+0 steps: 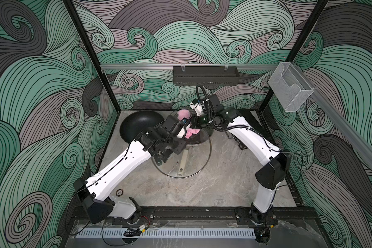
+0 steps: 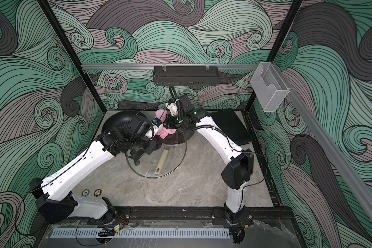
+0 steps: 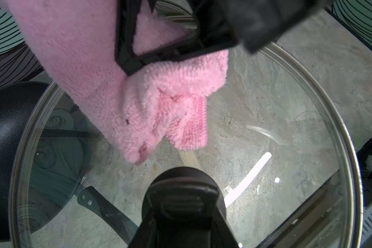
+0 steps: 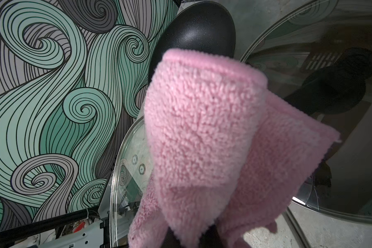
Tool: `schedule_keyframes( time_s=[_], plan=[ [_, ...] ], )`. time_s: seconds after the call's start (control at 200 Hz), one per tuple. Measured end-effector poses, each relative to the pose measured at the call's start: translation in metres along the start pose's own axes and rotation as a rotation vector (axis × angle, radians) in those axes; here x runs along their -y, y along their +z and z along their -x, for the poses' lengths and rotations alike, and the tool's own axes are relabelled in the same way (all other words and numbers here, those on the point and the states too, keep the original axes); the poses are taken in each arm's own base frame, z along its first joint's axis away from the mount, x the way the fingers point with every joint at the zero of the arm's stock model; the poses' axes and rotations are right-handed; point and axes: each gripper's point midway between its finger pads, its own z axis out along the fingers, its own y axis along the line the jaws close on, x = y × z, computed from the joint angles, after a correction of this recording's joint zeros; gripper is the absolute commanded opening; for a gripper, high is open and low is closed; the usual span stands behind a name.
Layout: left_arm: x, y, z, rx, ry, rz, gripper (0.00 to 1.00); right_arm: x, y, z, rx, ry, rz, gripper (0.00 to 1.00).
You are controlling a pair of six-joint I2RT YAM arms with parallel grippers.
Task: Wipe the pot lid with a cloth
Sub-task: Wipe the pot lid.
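— Why is the big round glass pot lid with the metal rim up in the air and not lying on the grey marbled bench?

— So it can be turned to the cloth, I'd guess. The left hand is clamped on the lid's black knob and carries it tilted above the bench, over the small dark pan with the cream handle. Laid flat, only one face could be rubbed.

— And the fluffy pink terry cloth?

— Pinched in the right hand, which is closed tight on a bunched fold. The loose end drapes across the glass close to the knob. In both top views it sits at the far half of the lid, between the two wrists.

— Is it touching the glass?

— Looks like it. But I can't tell which face it's on.

— And the black wok?

— It stands at the back left, just beside the lid, partly beneath the left arm.

— So this is the wiping itself?

— I'd say so. One hand steadies the lid while the other rubs. That hold on the knob has to be firm, because a push on tilted glass would swing the lid.
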Motion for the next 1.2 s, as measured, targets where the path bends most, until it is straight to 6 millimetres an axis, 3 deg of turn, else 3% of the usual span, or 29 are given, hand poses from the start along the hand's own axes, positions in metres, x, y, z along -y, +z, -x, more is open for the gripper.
schedule_keyframes(
  time_s=[0.15,0.42,0.58,0.695,0.946,1.201],
  plan=[
    [-0.004,0.0,-0.004,-0.015,0.008,0.029,0.0,0.007,-0.004,-0.006,0.001,0.008,-0.005,0.0],
    [-0.016,0.002,0.004,-0.008,0.0,0.108,0.0,0.037,-0.056,-0.047,0.016,0.076,-0.081,0.0],
    [-0.021,0.0,0.021,0.019,-0.034,0.134,0.0,0.03,-0.078,-0.081,0.032,0.101,-0.061,0.0],
    [-0.023,-0.001,0.036,0.037,-0.067,0.146,0.0,0.013,-0.086,-0.104,0.041,0.103,-0.025,0.0],
    [-0.025,-0.001,0.075,0.115,-0.185,0.155,0.0,-0.043,-0.064,-0.148,0.006,0.062,0.085,0.0],
    [-0.025,-0.002,0.092,0.188,-0.332,0.136,0.0,-0.077,-0.024,-0.142,0.057,0.053,0.133,0.0]
  ],
)
